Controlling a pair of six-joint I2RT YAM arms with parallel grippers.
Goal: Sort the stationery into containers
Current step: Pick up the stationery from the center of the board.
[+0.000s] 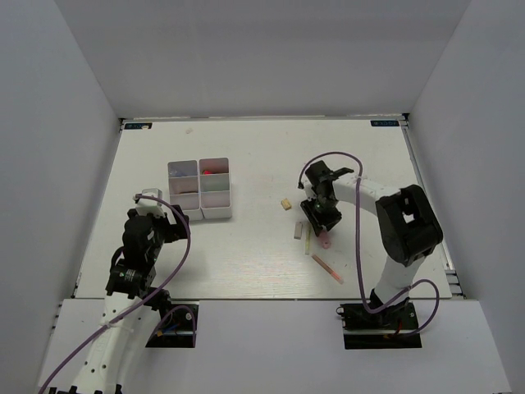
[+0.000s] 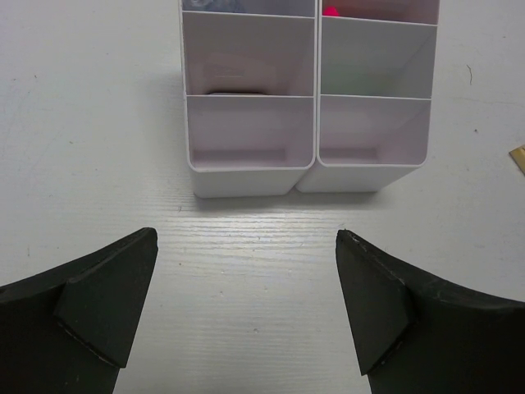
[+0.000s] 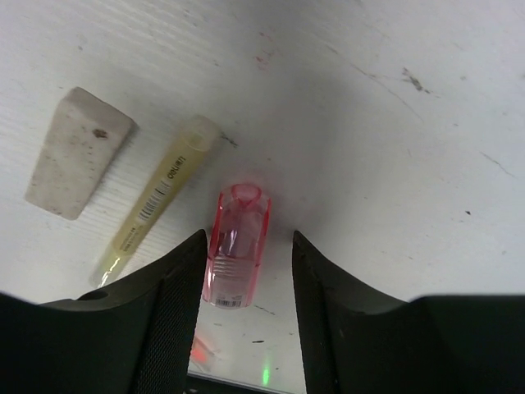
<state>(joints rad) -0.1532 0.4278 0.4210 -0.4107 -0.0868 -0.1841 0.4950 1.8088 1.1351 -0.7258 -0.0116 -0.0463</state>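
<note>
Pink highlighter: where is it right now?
Right wrist view: the pink highlighter lies on the table between the open jaws of the right gripper, just right of the yellowish pencil; the beige eraser is further left.

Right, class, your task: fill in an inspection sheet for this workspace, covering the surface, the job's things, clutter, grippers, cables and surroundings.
Surface: white table, a few small dark marks.
Job's things: six-compartment tray with a pink item in a far compartment. Loose on the table: pink highlighter, yellowish pen, grey eraser, beige eraser, pinkish pencil.
Clutter: nothing seen.
Grippers: left gripper open, facing the tray; right gripper open, straddling the pink highlighter.
Cables: purple cables loop along both arms.
Surroundings: plain white walls on three sides.
</note>
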